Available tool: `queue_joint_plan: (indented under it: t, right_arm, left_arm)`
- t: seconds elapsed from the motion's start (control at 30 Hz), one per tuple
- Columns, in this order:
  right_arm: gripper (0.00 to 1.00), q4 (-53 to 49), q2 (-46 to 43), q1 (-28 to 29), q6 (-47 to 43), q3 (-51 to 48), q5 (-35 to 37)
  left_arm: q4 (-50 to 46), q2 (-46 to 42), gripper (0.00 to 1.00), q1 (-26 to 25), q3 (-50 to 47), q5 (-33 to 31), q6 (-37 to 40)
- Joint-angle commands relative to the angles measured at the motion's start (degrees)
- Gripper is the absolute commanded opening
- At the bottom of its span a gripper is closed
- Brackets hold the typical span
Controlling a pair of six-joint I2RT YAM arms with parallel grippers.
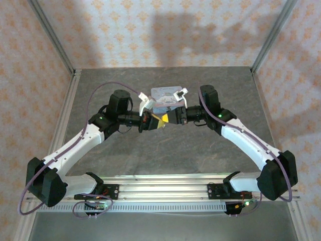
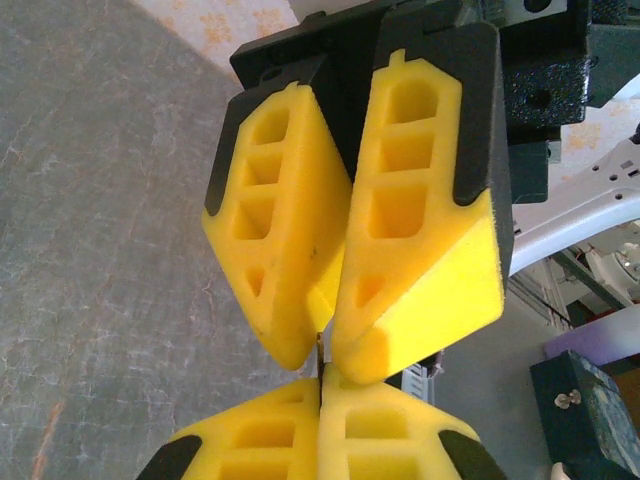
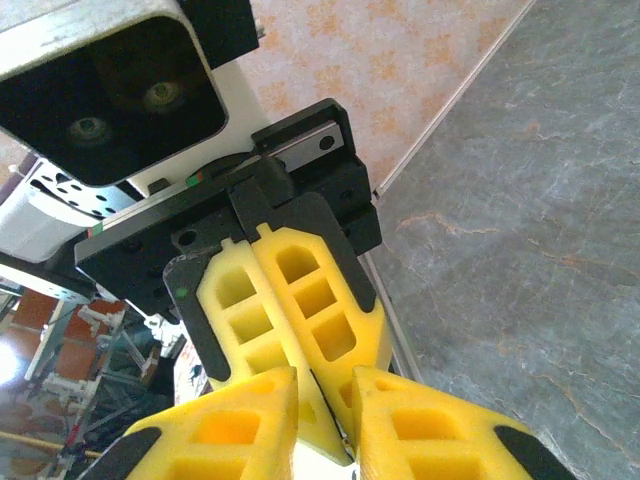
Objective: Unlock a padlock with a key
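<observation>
Closed left end effector [image 2: 320,395] meets partly open right end effector [image 2: 326,352] tip-to-tip, perhaps touching.

Bright, even light (soft wall shadows), sharp.

The right gripper [image 3: 322,385] comes in from the bottom edge, and its two yellow foam fingers [image 3: 225,425] have a narrow gap between them. The left gripper [image 3: 330,438] points into this gap, its yellow fingers pressed together below a black mount. Behind are the grey bench [image 3: 540,220] and a patterned wall [image 3: 380,60].
</observation>
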Motion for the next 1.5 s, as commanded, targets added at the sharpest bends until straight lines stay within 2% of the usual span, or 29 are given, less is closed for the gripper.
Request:
queue_joint_plan:
  t: [0.0,0.5,0.6,0.7,0.77,0.93,1.1,1.2,1.47]
  right_arm:
    - [0.22,1.1,-2.1,0.3,-1.2,-0.1,-2.5]
    - [0.16,-0.7,-1.6,0.3,-3.0,-0.4,-2.8]
    - [0.11,-1.5,-1.5,0.3,-3.8,-0.5,-3.2]
    - [0.02,-2.0,-1.3,0.3,-4.2,-0.6,-3.6]
    - [0.0,-2.0,-1.1,0.3,-4.4,-0.5,-3.6]
    - [0.0,-3.1,-0.9,0.1,-4.5,-0.2,1.3]
    - [0.0,0.9,0.5,-0.1,0.6,-0.5,4.8]
    - [0.0,3.5,1.2,-0.3,3.5,-0.9,6.9]
    - [0.0,4.9,1.6,-2.3,7.3,-1.7,12.1]
  left_arm:
    - [2.9,-1.6,0.0,0.9,0.1,1.5,-1.0]
    - [4.1,-1.9,0.0,1.2,-0.3,2.4,-2.1]
    - [4.4,-1.8,0.0,1.3,-0.3,2.5,-2.2]
    - [5.0,-1.7,0.0,1.4,-0.3,2.8,-2.8]
    - [5.6,-1.7,0.0,1.4,-0.3,2.7,-3.4]
    - [7.1,-1.6,0.0,1.4,-0.7,0.7,-5.9]
    - [9.9,-1.6,0.0,1.5,-1.8,-3.2,-9.6]
    - [11.4,-1.4,0.16,1.6,-2.4,-5.4,-11.6]
    - [11.5,-1.3,0.41,3.2,-3.6,-10.9,-15.1]
